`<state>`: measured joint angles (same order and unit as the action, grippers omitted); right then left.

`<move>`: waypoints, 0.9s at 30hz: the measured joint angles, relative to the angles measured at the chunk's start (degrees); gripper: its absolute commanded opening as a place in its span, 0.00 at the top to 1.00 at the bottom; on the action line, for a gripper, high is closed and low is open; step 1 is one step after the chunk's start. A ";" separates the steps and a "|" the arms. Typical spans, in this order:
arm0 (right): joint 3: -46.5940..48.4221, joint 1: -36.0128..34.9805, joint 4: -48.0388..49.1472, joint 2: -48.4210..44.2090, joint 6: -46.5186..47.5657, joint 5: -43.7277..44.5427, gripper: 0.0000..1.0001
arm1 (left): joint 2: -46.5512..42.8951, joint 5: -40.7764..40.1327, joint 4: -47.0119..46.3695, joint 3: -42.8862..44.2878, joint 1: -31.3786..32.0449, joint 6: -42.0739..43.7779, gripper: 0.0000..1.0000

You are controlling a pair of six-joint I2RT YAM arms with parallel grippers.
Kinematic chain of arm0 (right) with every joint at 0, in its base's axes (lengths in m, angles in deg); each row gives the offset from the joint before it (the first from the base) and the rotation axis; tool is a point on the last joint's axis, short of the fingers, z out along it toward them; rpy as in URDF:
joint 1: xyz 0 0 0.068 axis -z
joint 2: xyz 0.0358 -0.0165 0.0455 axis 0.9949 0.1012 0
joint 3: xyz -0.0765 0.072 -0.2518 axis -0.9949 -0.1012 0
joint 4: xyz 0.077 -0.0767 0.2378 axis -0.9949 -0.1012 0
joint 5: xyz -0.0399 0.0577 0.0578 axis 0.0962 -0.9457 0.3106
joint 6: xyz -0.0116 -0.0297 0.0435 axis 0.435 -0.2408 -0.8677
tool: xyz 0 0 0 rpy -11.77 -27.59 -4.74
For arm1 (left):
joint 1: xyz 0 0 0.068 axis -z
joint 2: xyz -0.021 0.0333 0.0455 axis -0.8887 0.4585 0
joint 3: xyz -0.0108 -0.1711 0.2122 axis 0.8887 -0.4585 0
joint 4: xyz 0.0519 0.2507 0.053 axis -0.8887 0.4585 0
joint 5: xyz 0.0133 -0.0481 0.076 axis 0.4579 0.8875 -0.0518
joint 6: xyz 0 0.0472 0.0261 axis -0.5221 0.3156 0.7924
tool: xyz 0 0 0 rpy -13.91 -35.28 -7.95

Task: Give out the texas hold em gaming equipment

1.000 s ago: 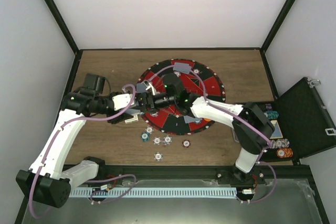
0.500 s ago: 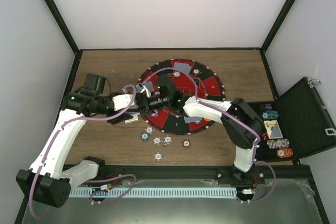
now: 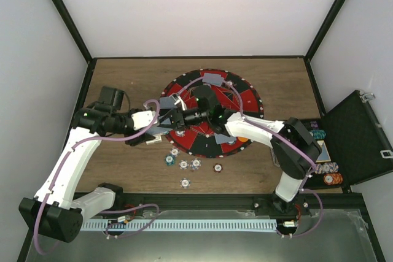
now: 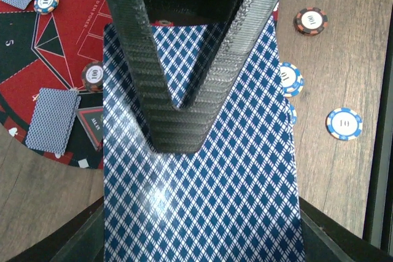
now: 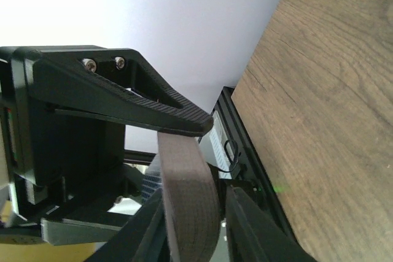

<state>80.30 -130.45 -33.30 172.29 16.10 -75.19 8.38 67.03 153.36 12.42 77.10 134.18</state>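
My left gripper (image 4: 202,240) is shut on a deck of playing cards (image 4: 202,200) with a blue diamond back, held level over the left edge of the mat (image 3: 245,99). In the top view the left gripper (image 3: 158,132) meets the right gripper (image 3: 175,118) there. In the left wrist view the right gripper's ribbed fingers (image 4: 138,59) come together in a V on the top card. In the right wrist view that card (image 5: 187,200) bows between the right gripper's (image 5: 212,170) jaws. Dealt cards (image 3: 214,78) (image 3: 167,100) lie on the mat. Loose poker chips (image 3: 184,164) lie on the wood in front of it.
The black case (image 3: 353,136) stands open at the right edge with chip stacks (image 3: 325,168) and a card inside. More chips (image 3: 231,83) rest on the mat's far sectors. Black frame posts border the wooden table (image 3: 123,84).
The right gripper's jaws have closed from wide open onto the top card of the deck. The right arm swung a little left and back. The left arm has held still.
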 measured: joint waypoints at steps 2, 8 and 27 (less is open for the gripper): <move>-0.02 0.02 -1.42 -1.05 1.01 0.66 0.85 | 0.00 0.02 0.00 0.00 0.00 0.00 0.96; -0.07 0.13 -6.54 -4.22 3.89 3.37 0.96 | 0.00 1.62 -0.87 0.00 0.11 0.31 0.96; -1.11 1.42 -11.43 -8.13 7.10 4.70 0.71 | -0.02 3.26 -2.91 -0.28 0.79 0.63 0.96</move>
<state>79.19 -129.03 -44.73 164.16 23.20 -70.49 8.36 70.29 150.45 12.14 77.89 134.81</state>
